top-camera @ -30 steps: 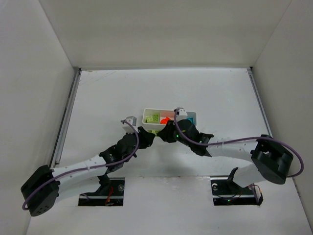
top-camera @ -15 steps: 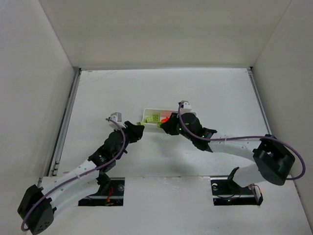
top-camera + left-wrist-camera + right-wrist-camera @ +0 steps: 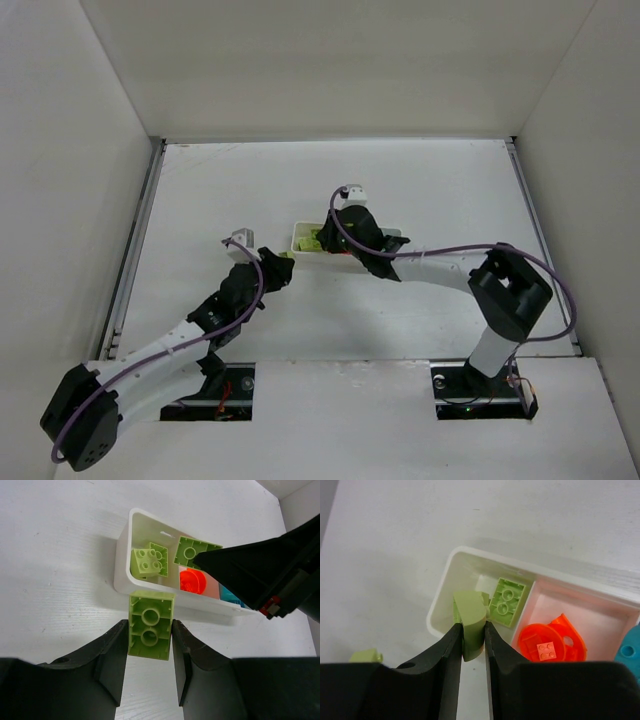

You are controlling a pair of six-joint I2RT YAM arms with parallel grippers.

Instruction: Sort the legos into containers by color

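White walls (image 3: 90,150) close in a white table (image 3: 220,190), and the tray (image 3: 296,240) sits near its middle, long side running left to right.

By the left wrist view, the left gripper (image 3: 149,632) is clenched on a green brick (image 3: 150,625), hollow underside up, one finger on each long side. The brick hangs just outside the tray's near wall (image 3: 122,575), in front of the left compartment; I cannot tell whether it touches the wall. From above, this gripper (image 3: 280,262) is at the tray's near-left corner.

The right gripper (image 3: 472,630) is clamped on a green brick (image 3: 472,622) over the right side of the left compartment, above the rim (image 3: 437,610). From above it reaches in from the right, across the tray (image 3: 325,243).

That left compartment holds green legos: a square one (image 3: 149,562) with studs up and another (image 3: 506,601) lying underside up toward the divider. The middle compartment holds orange pieces (image 3: 547,640), among them a round one and a small flat square. A cyan piece (image 3: 627,652) shows at the edge of the right compartment.
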